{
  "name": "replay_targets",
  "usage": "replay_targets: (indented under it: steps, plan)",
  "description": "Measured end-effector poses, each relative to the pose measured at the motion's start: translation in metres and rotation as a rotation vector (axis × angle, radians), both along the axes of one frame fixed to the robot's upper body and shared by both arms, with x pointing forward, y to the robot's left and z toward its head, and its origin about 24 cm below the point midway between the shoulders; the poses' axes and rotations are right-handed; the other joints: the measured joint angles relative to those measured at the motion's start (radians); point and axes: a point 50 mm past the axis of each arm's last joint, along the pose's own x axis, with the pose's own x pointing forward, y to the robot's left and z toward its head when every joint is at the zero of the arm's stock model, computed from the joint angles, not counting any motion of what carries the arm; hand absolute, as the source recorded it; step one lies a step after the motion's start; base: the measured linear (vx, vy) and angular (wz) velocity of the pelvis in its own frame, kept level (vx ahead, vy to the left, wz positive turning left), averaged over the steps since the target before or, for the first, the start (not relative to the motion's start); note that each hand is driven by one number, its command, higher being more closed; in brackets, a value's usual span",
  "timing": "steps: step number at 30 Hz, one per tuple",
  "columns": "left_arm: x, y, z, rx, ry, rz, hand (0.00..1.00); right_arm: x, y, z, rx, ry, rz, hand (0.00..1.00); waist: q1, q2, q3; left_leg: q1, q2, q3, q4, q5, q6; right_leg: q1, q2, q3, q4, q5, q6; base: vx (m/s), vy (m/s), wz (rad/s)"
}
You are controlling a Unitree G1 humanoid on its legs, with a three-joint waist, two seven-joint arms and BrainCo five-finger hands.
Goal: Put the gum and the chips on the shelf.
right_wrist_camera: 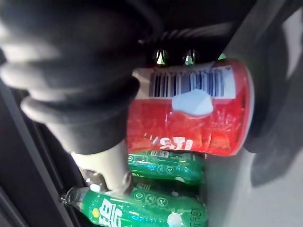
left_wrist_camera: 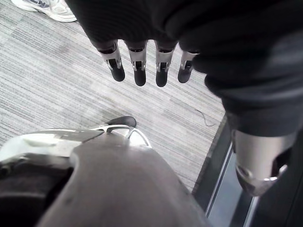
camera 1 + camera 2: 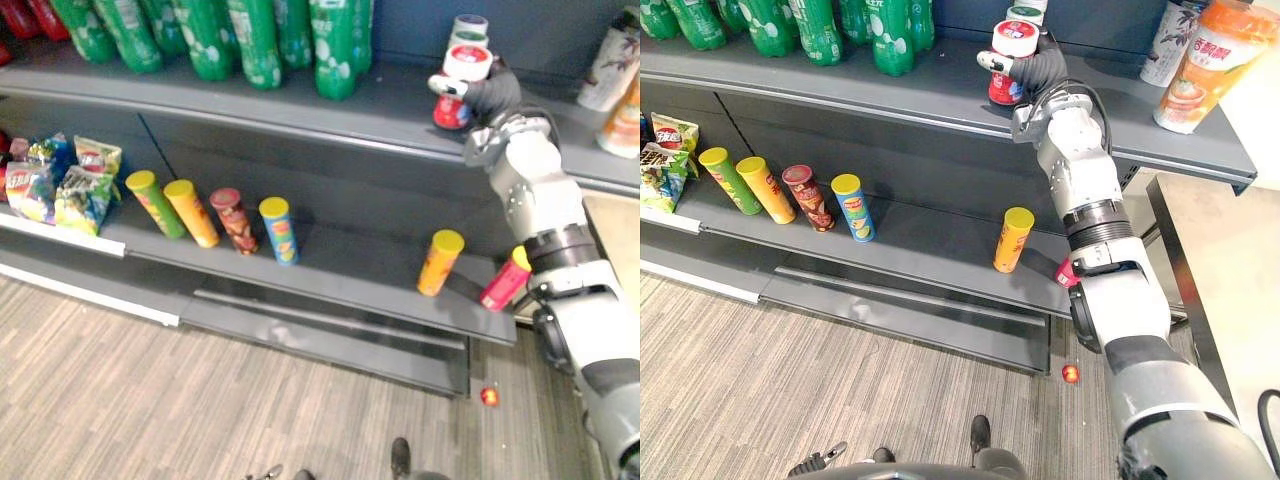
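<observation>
Floor-level, a small red object [image 3: 489, 396] lies unshelved. Right hand [image 3: 492, 95] clamps a red canister [image 3: 451, 112] standing on the upper shelf [image 3: 380, 112], not yet released. Left hand [image 2: 142, 66] hangs with fingers apart.

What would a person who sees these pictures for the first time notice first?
The right hand, with fingers curled round a red canister with a white lid, holds it at the upper shelf, which has green bottles further along it. Next come the chip tubes standing in a row on the lower shelf, and a small red object on the floor.
</observation>
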Motion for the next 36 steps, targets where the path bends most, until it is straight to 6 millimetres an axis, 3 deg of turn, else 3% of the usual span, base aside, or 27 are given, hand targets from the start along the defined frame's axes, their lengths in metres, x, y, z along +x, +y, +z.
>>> replay_targets:
  steps: [16, 17, 31, 36]
  plan:
    - [0.001, 0.003, 0.001, 0.010, -0.011, 0.000, 0.00, -0.007, 0.000, -0.004, -0.002, -0.030, 0.020, 1.00, -0.018, -0.011, 0.025, 0.006, -0.002, 0.007, 0.000, 0.000, 0.000, 0.001, 0.000, 0.010, 0.002, 0.000, 0.000, 0.00, 0.000, 0.00]
    - [0.001, 0.003, 0.001, 0.010, -0.011, 0.000, 0.00, -0.007, -0.002, -0.005, 0.005, -0.030, 0.016, 0.00, -0.018, -0.011, 0.025, 0.007, -0.002, 0.007, 0.001, 0.000, 0.000, 0.001, 0.000, 0.010, 0.002, 0.000, 0.000, 0.00, 0.000, 0.00]
    - [0.001, 0.003, 0.001, 0.011, -0.010, -0.002, 0.00, -0.011, -0.007, -0.010, -0.021, -0.058, -0.015, 0.00, -0.018, -0.011, 0.025, 0.007, -0.002, 0.008, 0.000, 0.000, 0.000, 0.001, 0.000, 0.010, 0.002, 0.000, 0.000, 0.00, 0.000, 0.00]
    - [0.001, 0.003, 0.001, 0.013, -0.010, 0.005, 0.00, -0.017, -0.017, -0.012, -0.027, -0.088, -0.091, 0.00, -0.017, -0.011, 0.025, 0.007, -0.002, 0.006, 0.000, 0.000, 0.000, 0.002, -0.001, 0.008, 0.002, 0.000, 0.000, 0.00, 0.000, 0.00]
